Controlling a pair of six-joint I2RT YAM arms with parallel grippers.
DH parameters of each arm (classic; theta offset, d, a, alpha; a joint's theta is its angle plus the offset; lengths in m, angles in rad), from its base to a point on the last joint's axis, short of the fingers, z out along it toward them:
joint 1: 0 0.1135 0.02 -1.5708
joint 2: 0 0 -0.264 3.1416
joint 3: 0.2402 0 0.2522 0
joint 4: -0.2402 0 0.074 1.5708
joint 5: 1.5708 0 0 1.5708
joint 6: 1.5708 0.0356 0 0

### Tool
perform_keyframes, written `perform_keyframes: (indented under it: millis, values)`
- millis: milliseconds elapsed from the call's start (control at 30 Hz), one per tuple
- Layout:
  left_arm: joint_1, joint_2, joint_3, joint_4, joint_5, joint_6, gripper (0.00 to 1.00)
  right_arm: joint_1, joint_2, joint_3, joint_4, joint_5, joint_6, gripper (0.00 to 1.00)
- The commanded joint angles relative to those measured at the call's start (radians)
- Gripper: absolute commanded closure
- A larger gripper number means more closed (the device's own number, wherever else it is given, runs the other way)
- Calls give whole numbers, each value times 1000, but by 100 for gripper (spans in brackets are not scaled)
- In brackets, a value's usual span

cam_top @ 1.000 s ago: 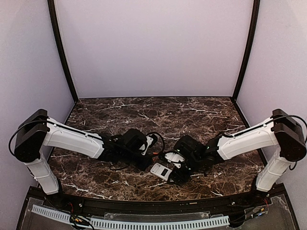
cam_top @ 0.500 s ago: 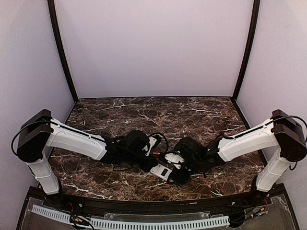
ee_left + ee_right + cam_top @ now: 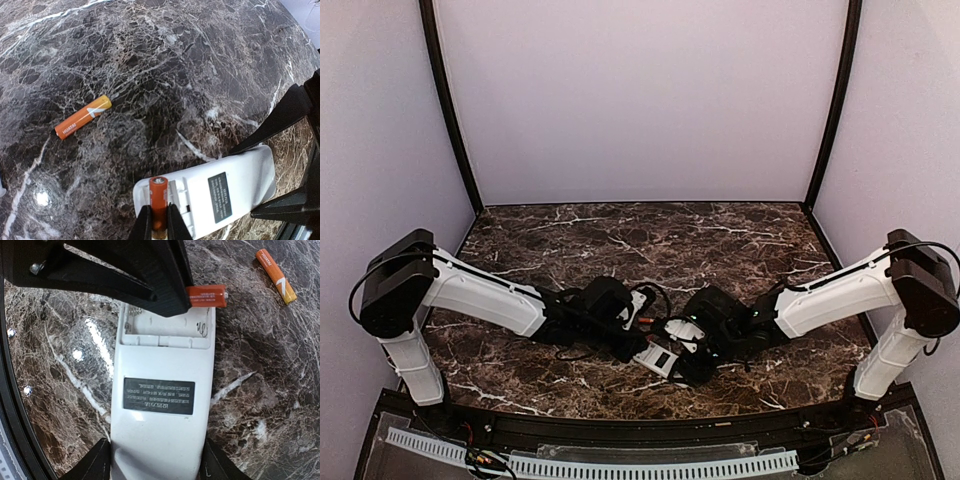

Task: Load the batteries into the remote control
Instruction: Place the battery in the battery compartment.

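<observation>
One white flat plastic remote control point(image 3: 160, 405) lies back-up, its long axis running from the clamping right end effector point(image 3: 155, 462) to its open bay. The left end effector point(image 3: 159, 222) pinches one orange cylindrical battery point(image 3: 158, 197) crosswise at the bay's edge, perhaps touching. A second orange battery point(image 3: 82, 116) lies loose on the dark marble tabletop point(image 3: 200, 60), well apart.

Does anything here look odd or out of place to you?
Nothing looks damaged. The remote control faces back-up with its battery bay uncovered. A loose battery lies on the table, apart from it, while the left gripper holds the second battery at the bay's edge.
</observation>
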Motion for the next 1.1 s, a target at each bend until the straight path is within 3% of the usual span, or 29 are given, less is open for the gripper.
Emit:
perform_keyframes:
  millis: [0, 200, 600, 1067]
  values:
    - [-5, 1, -27, -38, -11, 9, 100, 13, 13, -39, -63, -22, 16, 43]
    - [-5, 4, -29, -55, -40, 34, 98, 12, 9, -40, -67, -21, 17, 44]
    - [-5, 4, -37, -90, -66, 46, 89, 13, -17, -38, -75, -39, 42, 35]
    - [-6, -6, -32, -90, -55, 65, 80, 13, -19, -46, -76, -38, 53, 36]
